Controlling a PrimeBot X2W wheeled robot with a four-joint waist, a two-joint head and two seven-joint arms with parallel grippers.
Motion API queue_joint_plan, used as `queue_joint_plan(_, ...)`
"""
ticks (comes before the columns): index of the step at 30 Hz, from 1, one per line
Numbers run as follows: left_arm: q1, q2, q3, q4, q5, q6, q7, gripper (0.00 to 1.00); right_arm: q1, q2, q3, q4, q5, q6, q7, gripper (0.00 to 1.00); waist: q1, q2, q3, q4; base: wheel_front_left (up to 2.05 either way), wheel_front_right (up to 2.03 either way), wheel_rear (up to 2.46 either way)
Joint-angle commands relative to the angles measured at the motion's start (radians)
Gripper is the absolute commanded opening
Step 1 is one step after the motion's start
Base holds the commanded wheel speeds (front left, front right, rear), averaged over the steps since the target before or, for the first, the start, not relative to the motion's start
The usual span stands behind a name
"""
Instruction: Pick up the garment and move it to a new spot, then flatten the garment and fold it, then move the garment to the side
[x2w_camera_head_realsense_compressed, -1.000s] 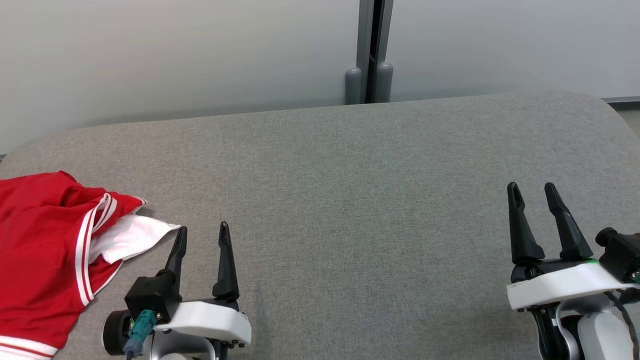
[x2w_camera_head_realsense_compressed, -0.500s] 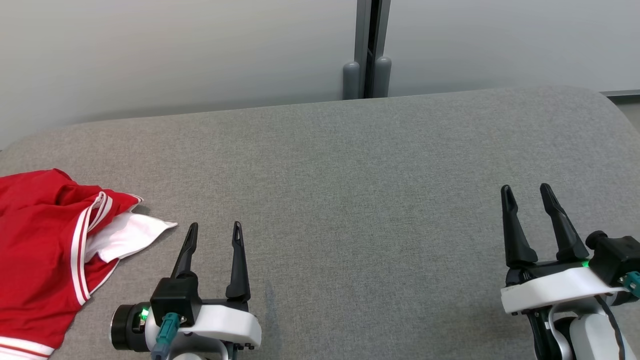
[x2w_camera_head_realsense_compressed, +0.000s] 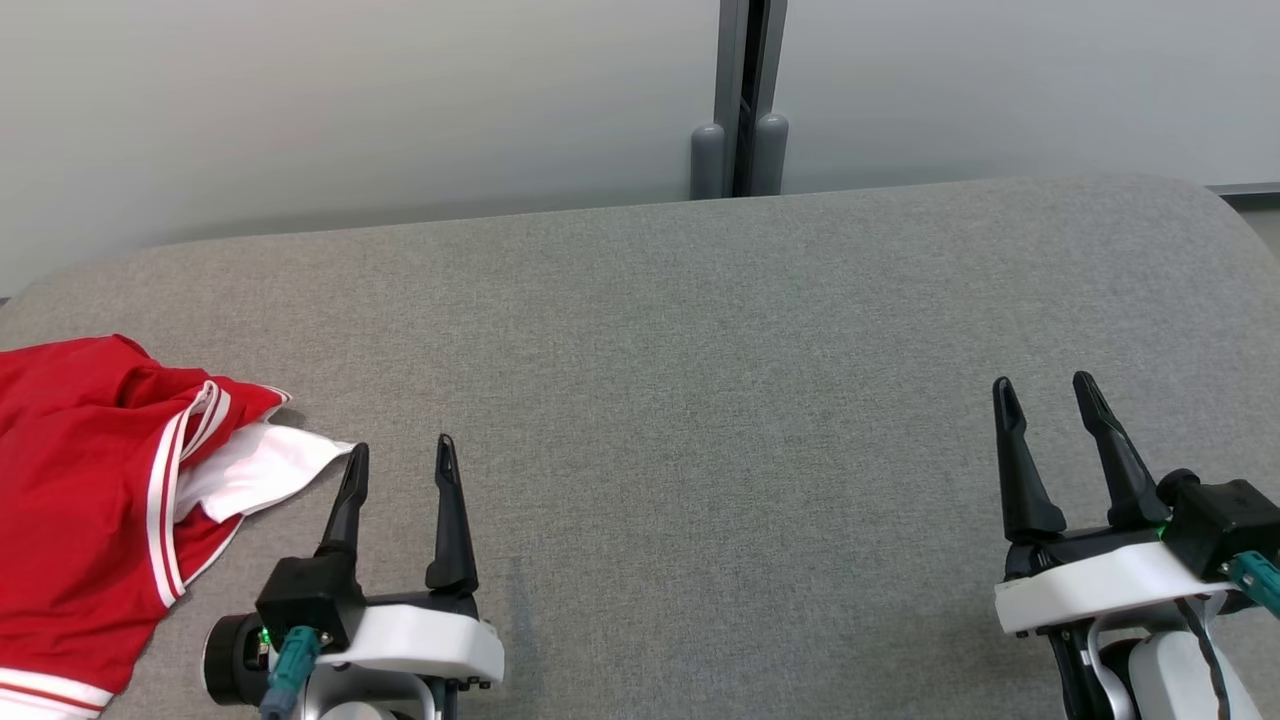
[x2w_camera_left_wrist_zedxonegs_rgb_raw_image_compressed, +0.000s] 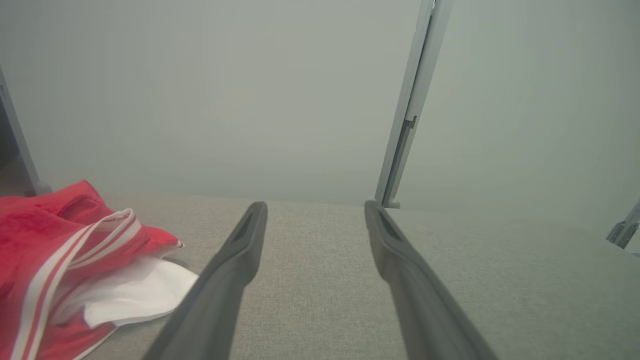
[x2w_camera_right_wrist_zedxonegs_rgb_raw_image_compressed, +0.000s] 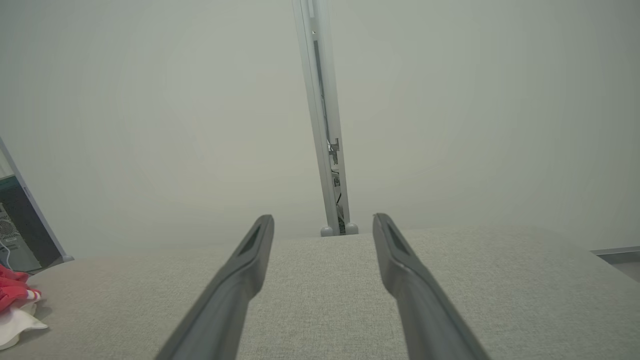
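Grey surface (x2w_camera_head_realsense_compressed: 700, 350), garment (x2w_camera_head_realsense_compressed: 80, 480) bunched at its left edge; left end effector (x2w_camera_head_realsense_compressed: 402, 445), spread wide, swings back beside the white flap (x2w_camera_head_realsense_compressed: 270, 475), but no pickup looks imminent. Right end effector (x2w_camera_head_realsense_compressed: 1041, 380) wide, empty.

The left gripper (x2w_camera_head_realsense_compressed: 402, 443), two long black fingers on a white wrist housing, sits further left than half a second ago, back about where it was a second ago. Its left finger (x2w_camera_head_realsense_compressed: 350, 495) again ends just beside the white inner flap (x2w_camera_head_realsense_compressed: 262, 470) of the red fabric garment with white stripes (x2w_camera_head_realsense_compressed: 80, 480), where half a second ago a clear gap lay between them. The matching right gripper (x2w_camera_head_realsense_compressed: 1040, 380) sits lower and further left in the head view than in either earlier picture, and the teal plastic connector (x2w_camera_head_realsense_compressed: 1255, 580) on its wrist shows more fully. The head view itself is slightly shifted.
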Motion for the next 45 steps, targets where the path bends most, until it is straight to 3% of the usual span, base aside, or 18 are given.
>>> queue_joint_plan(1,0.004,0.003,-0.007,0.001,0.015,-0.001,-0.008,1.00,0.005,-0.003,-0.002,-0.003,-0.022,0.002,-0.011,1.00,0.0000,-0.0001,0.001,0.001,0.00,0.00,0.00)
queue_joint_plan(12,-0.016,0.004,-0.041,0.028,0.096,0.021,-0.025,1.00,0.004,-0.003,-0.004,-0.007,-0.102,0.002,-0.032,1.00,0.0000,-0.0001,0.014,-0.002,0.00,0.00,0.00)
queue_joint_plan(26,-0.029,0.004,-0.045,0.025,0.050,0.011,-0.024,1.00,0.010,-0.010,0.000,-0.011,-0.094,0.002,-0.030,1.00,0.0000,-0.0001,0.023,0.028,0.00,0.00,0.00)
queue_joint_plan(34,-0.020,0.003,-0.036,0.017,0.004,0.018,-0.023,1.00,0.017,-0.026,0.042,-0.017,-0.092,0.002,-0.030,1.00,0.0000,-0.0001,0.020,0.136,0.00,0.00,0.00)
queue_joint_plan(45,0.003,0.003,-0.003,0.011,-0.004,0.016,-0.023,1.00,0.037,-0.037,0.086,-0.023,-0.087,0.001,-0.030,1.00,0.0000,-0.0001,0.018,0.356,0.00,0.00,0.00)
